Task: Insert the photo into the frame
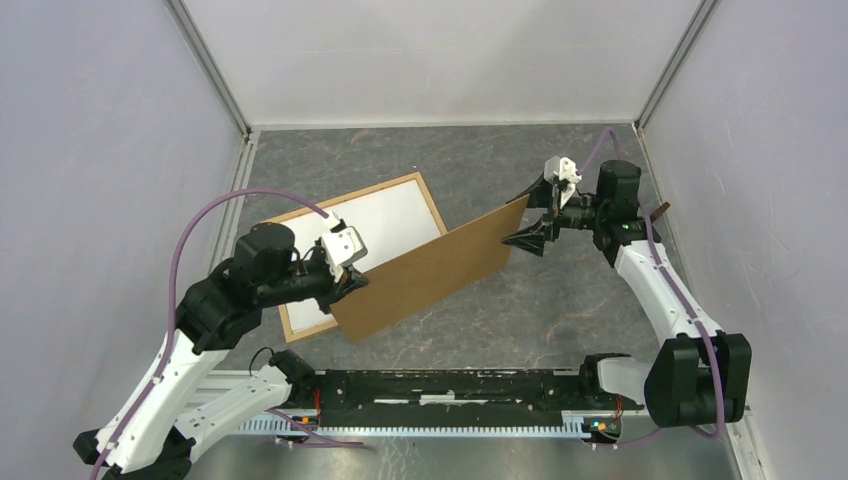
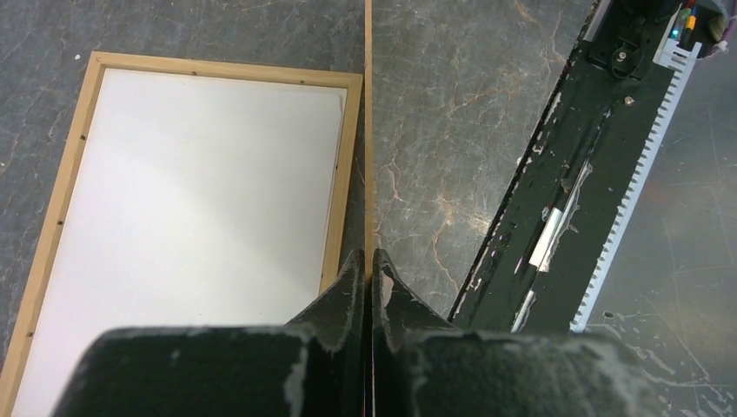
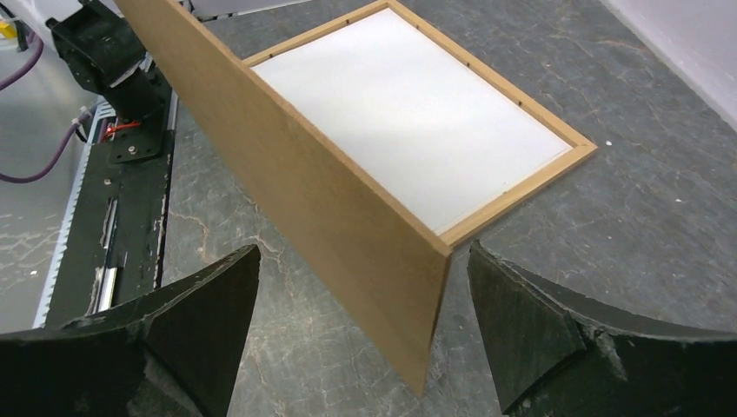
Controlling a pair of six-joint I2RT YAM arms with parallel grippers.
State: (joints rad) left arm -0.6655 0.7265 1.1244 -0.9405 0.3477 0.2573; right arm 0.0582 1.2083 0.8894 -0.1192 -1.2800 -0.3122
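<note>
Your left claw pinches brown board on edge; frame flat beside it. Your right claw wide, board end just ahead.

A dark grey tabletop with pale marble-like veining fills the floor of the enclosure. Plain, pale lavender-white panels close it in: a back wall, a left wall and a right wall. They meet at slanting metal corner posts. A black mounting rail runs along the near edge. The light is soft and even.
</note>
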